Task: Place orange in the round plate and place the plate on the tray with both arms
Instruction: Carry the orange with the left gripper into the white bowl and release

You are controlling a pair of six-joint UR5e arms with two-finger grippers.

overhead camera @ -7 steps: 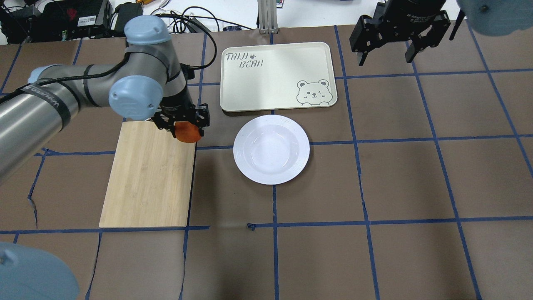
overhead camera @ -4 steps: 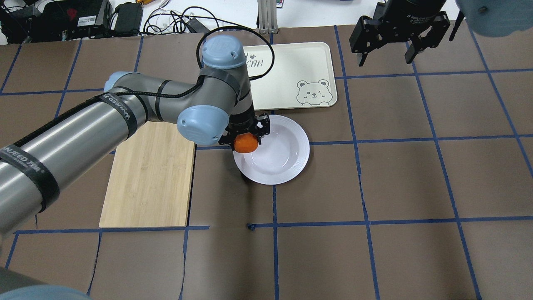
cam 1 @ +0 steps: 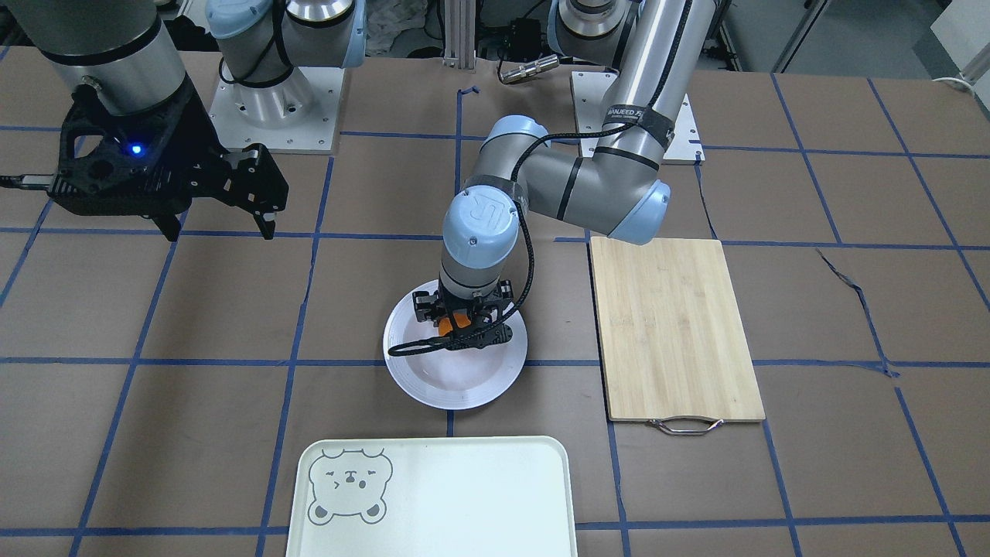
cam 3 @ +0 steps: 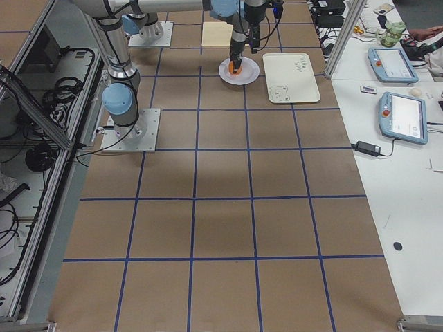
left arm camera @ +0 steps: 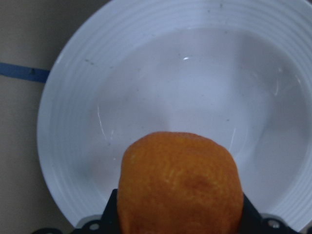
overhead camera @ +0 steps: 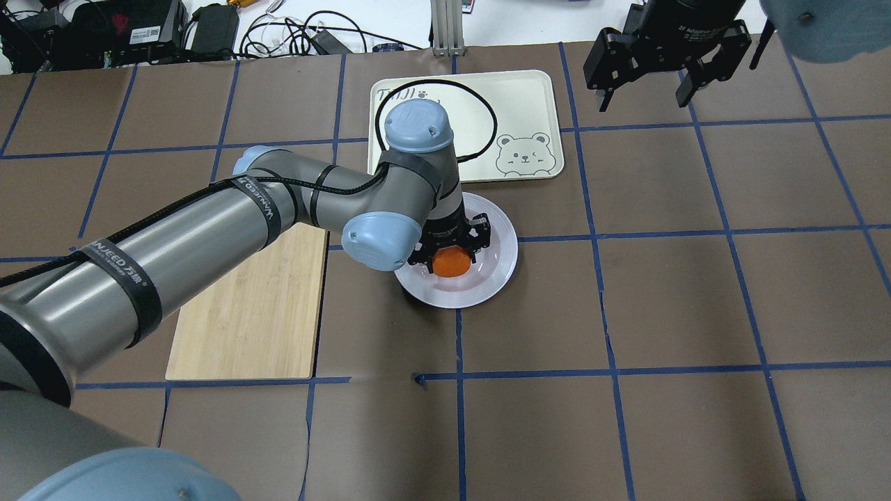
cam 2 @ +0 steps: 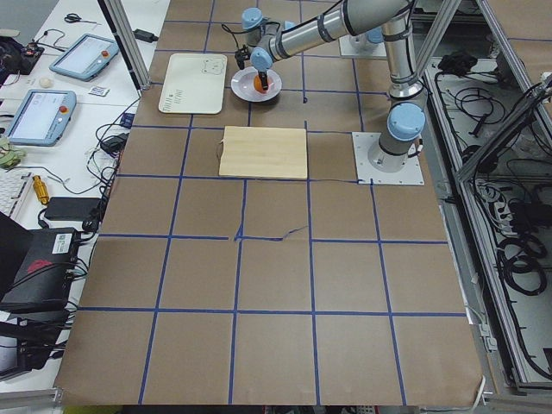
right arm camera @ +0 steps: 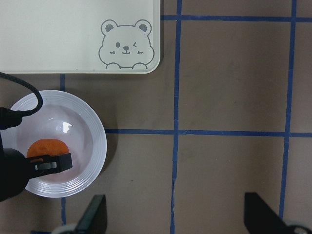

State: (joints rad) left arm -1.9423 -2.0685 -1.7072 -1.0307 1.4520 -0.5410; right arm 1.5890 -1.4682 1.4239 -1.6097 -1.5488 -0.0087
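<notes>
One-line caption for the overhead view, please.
Left gripper holds the orange over the round plate, near the tray; right gripper hangs open off to the side.

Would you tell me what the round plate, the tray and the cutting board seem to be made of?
Round plate: glossy white, likely glazed ceramic or melamine. Tray: matte cream, printed bear, probably plastic. Cutting board: pale striped grain, likely bamboo.

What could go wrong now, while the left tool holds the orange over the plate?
1. The left tool holds the orange over the round plate; if released from height, it may roll over the shallow rim.
2. The plate lies flat on the table, so two-arm lifting toward the tray could tilt it and spill the orange.
</notes>
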